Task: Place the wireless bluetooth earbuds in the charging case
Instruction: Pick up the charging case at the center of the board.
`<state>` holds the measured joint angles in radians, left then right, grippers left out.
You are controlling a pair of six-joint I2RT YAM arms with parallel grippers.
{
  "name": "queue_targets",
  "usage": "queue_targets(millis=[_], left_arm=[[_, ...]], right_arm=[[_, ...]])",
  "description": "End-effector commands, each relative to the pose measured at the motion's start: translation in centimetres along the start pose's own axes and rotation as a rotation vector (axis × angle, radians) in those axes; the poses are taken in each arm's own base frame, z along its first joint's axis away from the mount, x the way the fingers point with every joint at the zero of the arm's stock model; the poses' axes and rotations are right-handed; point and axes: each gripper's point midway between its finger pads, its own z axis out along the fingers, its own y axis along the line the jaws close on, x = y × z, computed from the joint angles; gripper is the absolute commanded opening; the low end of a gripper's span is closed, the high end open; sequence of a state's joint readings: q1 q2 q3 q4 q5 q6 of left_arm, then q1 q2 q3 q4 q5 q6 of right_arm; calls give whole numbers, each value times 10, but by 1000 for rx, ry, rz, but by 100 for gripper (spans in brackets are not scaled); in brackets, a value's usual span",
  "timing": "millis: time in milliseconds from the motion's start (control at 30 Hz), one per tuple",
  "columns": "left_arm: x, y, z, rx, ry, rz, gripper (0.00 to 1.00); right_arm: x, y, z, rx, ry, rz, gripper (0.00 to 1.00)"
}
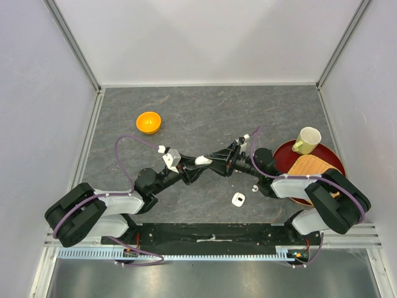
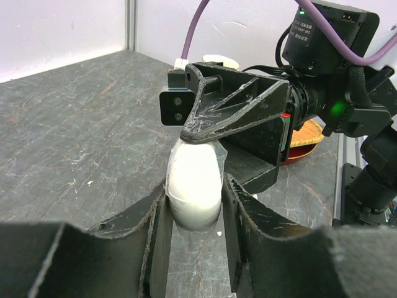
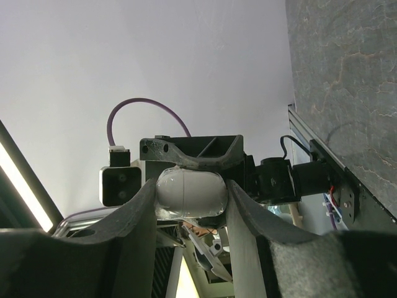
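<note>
While my left gripper [image 2: 193, 208] and right gripper [image 3: 190, 195] both clamp the case [image 1: 203, 160] aloft, an earbud [image 1: 254, 187] lies near-right on the desk [image 1: 186, 112], closer to my right gripper.

Grey marbled table [image 1: 205, 112]; pale walls [image 1: 205, 37], metal-framed corners.

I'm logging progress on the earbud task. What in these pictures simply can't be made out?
1. Held case: contents and lid seam, both wrist views; the left gripper and right gripper clamp its sides.
2. Second case: open or filled, top view, too small.
3. White speck: earbud or not, top view, too small.
4. Red tray: near part, top view, behind the right arm.
</note>
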<state>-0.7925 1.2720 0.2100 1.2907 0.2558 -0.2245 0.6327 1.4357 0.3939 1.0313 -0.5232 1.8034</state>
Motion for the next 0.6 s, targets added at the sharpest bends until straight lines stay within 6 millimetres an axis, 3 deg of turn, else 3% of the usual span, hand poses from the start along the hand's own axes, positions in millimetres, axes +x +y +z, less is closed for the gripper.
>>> queue_targets(millis=[0, 233, 567], left_arm=[[-75, -20, 1, 78, -302, 55, 43], [-77, -20, 0, 73, -310, 48, 42], [-74, -18, 3, 69, -299, 37, 13]], right_arm=[[4, 11, -2, -53, 12, -26, 32], [4, 9, -1, -46, 12, -24, 32], [4, 7, -2, -43, 13, -24, 32]])
